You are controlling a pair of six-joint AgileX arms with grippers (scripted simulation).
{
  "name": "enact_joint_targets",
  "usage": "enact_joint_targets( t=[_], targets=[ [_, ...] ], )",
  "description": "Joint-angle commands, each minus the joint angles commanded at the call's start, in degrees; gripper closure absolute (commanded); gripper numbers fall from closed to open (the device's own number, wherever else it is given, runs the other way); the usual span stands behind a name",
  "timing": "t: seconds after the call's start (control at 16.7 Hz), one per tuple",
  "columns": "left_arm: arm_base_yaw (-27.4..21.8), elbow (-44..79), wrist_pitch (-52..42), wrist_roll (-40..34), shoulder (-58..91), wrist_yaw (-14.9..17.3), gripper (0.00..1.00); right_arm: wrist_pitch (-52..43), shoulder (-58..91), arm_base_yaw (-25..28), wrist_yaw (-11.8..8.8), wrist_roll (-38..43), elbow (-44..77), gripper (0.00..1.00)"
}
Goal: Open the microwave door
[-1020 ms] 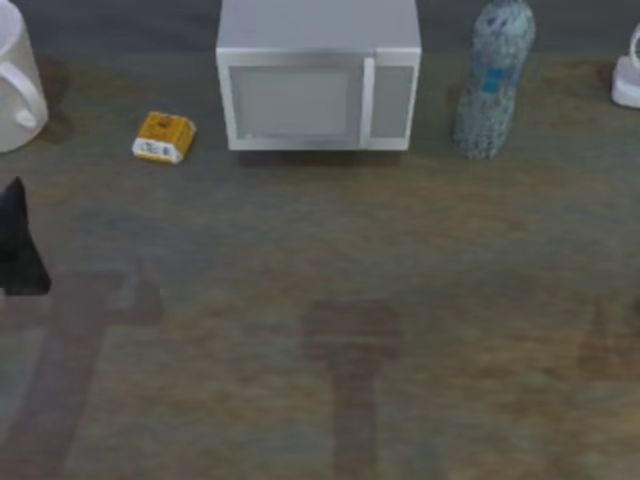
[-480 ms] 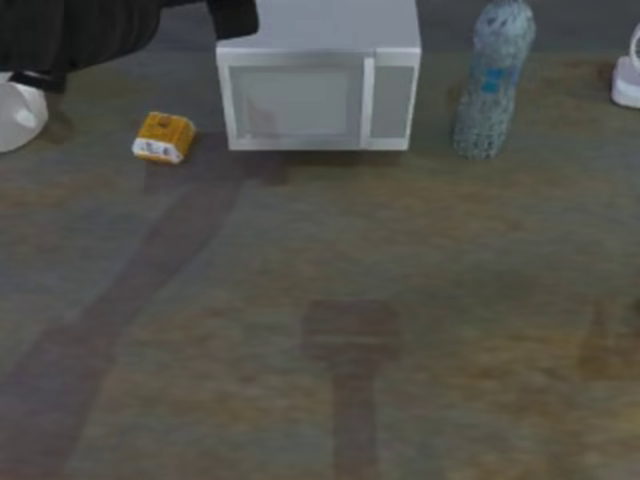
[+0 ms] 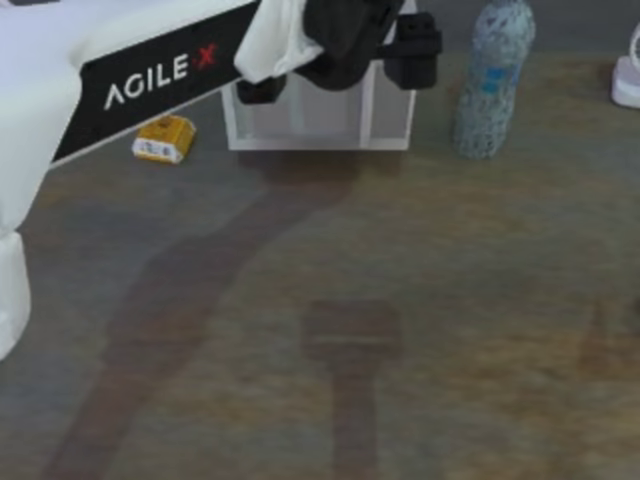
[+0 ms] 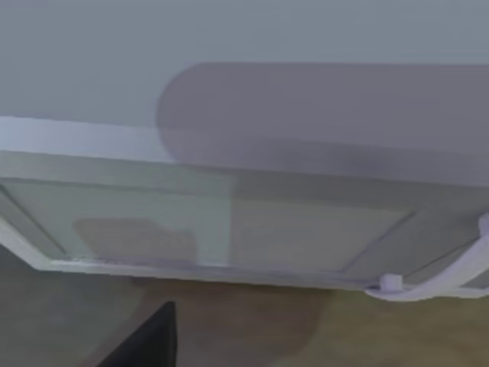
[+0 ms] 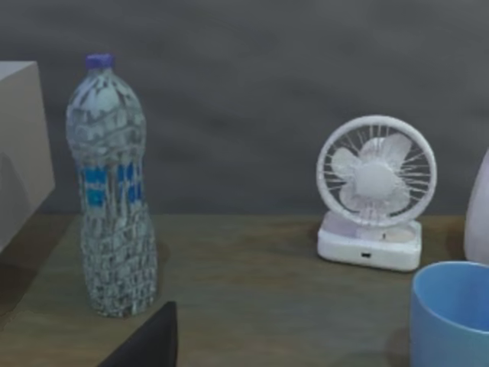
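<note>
- The microwave (image 3: 320, 120) sits at the table's (image 3: 400, 300) far edge, about mid-width; its door (image 4: 229, 222) looks shut, flush with the front.
- My left arm reaches in from the table's left side, and its gripper (image 3: 360, 40) hangs above the microwave's top and front, hiding most of it in the top view.
- I cannot tell how wide that gripper is spread; it has hold of nothing that I can see.
- The left wrist view shows the door window close up, with the white handle (image 4: 443, 279) off to one edge, untouched.
- I judge this as the approach step: next I must bring the fingers to the handle and pull outward.
- The right arm is parked off the table's right side, out of the top view.
- A bottle (image 3: 492, 80) stands just right of the microwave; I should keep clear of it.
</note>
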Motion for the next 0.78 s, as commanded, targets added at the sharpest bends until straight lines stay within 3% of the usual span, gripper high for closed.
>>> enact_joint_targets(
  t=[0.24,0.78],
  targets=[
    [-2.2,5.5,-3.0,-1.7,6.7,-1.3,0.00,0.0,0.0,0.0,0.0,0.0,0.0,0.00],
    [-1.0,8.7,-1.0,-0.5,11.3,-0.6,0.00,0.0,0.0,0.0,0.0,0.0,0.0,0.00]
  ],
)
